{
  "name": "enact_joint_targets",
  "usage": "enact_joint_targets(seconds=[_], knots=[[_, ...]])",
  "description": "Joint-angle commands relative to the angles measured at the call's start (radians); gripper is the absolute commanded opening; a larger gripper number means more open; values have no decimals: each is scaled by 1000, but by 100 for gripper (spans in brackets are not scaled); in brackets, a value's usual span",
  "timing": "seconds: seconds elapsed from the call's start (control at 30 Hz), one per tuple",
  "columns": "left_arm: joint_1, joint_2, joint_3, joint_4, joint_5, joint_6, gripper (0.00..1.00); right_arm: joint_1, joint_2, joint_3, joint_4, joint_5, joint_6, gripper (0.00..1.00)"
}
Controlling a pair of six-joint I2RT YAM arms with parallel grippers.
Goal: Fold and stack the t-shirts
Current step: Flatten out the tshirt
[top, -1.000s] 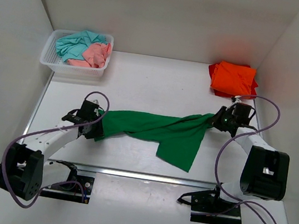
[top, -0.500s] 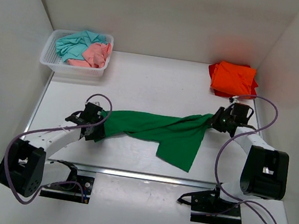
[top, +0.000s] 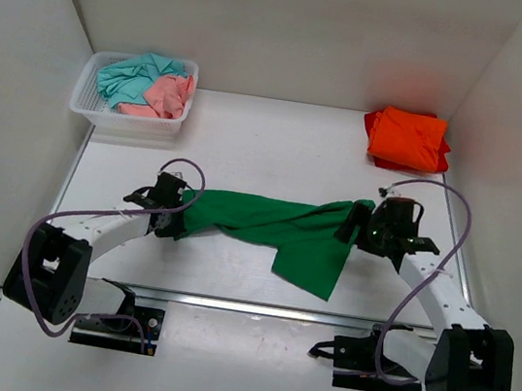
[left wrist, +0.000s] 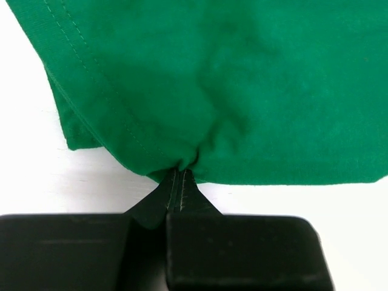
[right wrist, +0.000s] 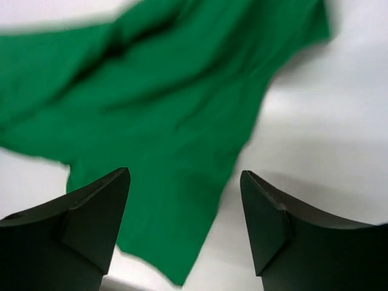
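Observation:
A green t-shirt (top: 276,225) lies stretched across the middle of the table, one flap hanging toward the front. My left gripper (top: 179,220) is shut on its left edge; the cloth (left wrist: 230,91) bunches where the closed jaws pinch the hem. At the shirt's right end my right gripper (top: 353,225) hovers open, and the wrist view shows the green cloth (right wrist: 151,121) below and between the spread fingertips (right wrist: 106,200), not gripped. An orange t-shirt (top: 408,139) lies folded at the back right. Teal (top: 131,76) and pink (top: 166,95) t-shirts sit crumpled in the basket.
A white mesh basket (top: 92,109) stands at the back left corner. White walls close in the table on the left, back and right. Both arms' cables loop above the table beside the green shirt.
My left gripper has closed on the shirt's left edge. My right gripper has let go of the right end, opened, and pulled back toward the front; the cloth has dropped onto the table.

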Motion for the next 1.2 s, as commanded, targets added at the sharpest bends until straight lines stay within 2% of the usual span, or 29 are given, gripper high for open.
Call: enact_joint_targets(seconds=[0.0, 0.13, 0.17, 0.3, 0.37, 0.4, 0.43, 0.47, 0.5, 0.53, 0.63, 0.7, 0.83, 0.97, 1.07, 1.17], knots=[[3, -45, -12, -16, 39, 8, 0, 130, -4, -50, -132, 35, 67, 72], [29, -116, -6, -40, 68, 18, 0, 247, 70, -110, -156, 56, 109, 78], [41, -173, -11, -45, 91, 20, 0, 341, 123, -109, -201, 115, 142, 85], [69, -247, -20, -62, 109, 32, 0, 497, 224, -107, -262, 171, 219, 86], [73, -261, -20, -68, 109, 40, 0, 567, 257, -112, -281, 188, 259, 81], [79, -278, -23, -75, 135, 37, 0, 604, 277, -109, -287, 194, 280, 76], [82, -280, -28, -78, 140, 37, 0, 616, 298, -115, -287, 196, 286, 60], [79, -286, -28, -72, 137, 37, 0, 620, 321, -116, -284, 173, 291, 27], [76, -297, -32, -72, 140, 34, 0, 614, 337, -117, -278, 156, 276, 10], [76, -303, -28, -80, 143, 32, 0, 610, 344, -112, -267, 136, 264, 0], [87, -326, 15, -72, 180, 26, 0, 604, 285, 25, -369, 217, 216, 0], [102, -340, 136, -81, 181, 27, 0, 572, 152, 147, -463, 291, 181, 0], [162, -317, 401, -114, 192, 29, 0, 405, -40, 495, -479, 262, 54, 0], [179, -347, 605, -83, 192, -18, 0, 182, -137, 757, -471, 101, -60, 0], [174, -379, 673, -52, 239, -51, 0, 45, -197, 868, -451, -16, -118, 0], [165, -415, 756, -75, 260, -51, 0, -177, -251, 951, -457, -206, -161, 0]])
